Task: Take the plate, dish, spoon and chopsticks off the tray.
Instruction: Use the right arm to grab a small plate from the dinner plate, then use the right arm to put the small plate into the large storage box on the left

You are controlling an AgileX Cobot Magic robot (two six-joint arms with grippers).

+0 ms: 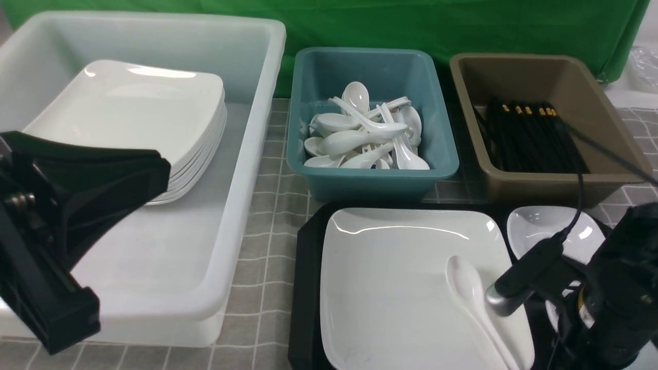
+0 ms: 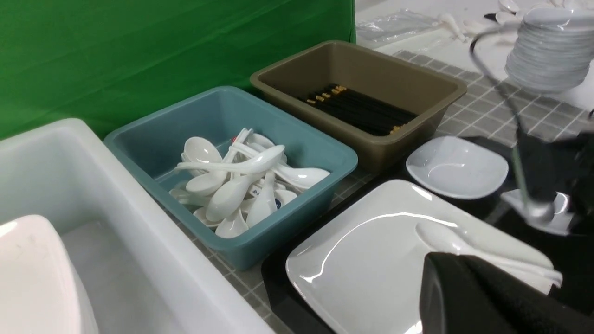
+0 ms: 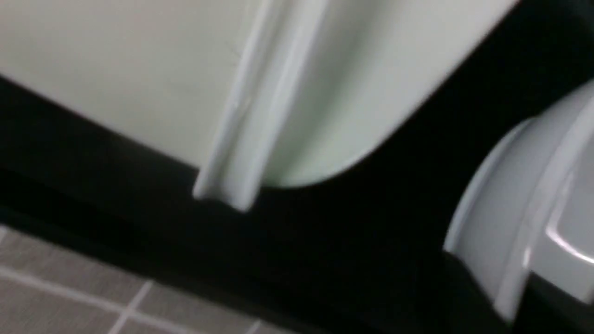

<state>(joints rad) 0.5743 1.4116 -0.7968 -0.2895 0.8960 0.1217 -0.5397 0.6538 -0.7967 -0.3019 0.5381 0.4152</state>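
The big white plate (image 1: 401, 277) lies on the black tray (image 1: 306, 288), and the white spoon (image 1: 465, 280) rests on it, handle reaching past the plate's near right edge. A small white dish (image 1: 552, 228) sits at the tray's far right. Nearer, a second dish (image 3: 524, 218) has its rim between the fingers of my right gripper (image 3: 501, 278), which is shut on it low over the tray. My left gripper (image 1: 154, 164) hangs shut and empty above the white tub. No chopsticks show on the tray.
A white tub (image 1: 247, 169) at the left holds a stack of large plates (image 1: 139, 108). Behind the tray stand a teal tub (image 1: 370, 174) with several spoons and a brown tub (image 1: 545, 180) with several black chopsticks. Stacked dishes (image 2: 547, 51) stand far right.
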